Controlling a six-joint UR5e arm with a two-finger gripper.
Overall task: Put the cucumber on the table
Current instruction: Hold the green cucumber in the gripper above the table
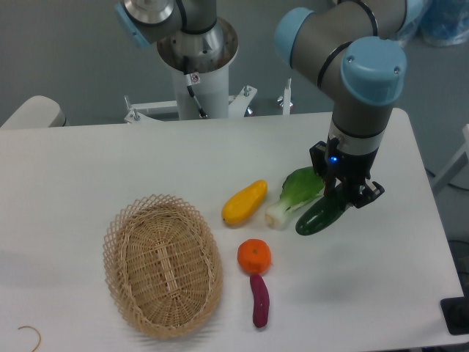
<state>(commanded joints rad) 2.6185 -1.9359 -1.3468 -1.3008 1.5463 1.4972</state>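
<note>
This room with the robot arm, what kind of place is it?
Probably a robotics lab or test bench: a bare white table, play-style vegetables beside a wicker basket, and the claw holding a cucumber.

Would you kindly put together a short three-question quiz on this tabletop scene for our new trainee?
1. True or false: the woven wicker basket holds the round orange fruit.
2. What are the gripper jaws closed on? A. yellow oblong vegetable B. dark green smooth cucumber C. purple sweet potato
3. Fill in: the leafy bok choy lies on the white ____.

Key: 1 false, the fruit lies beside the basket; 2 B; 3 table.
</note>
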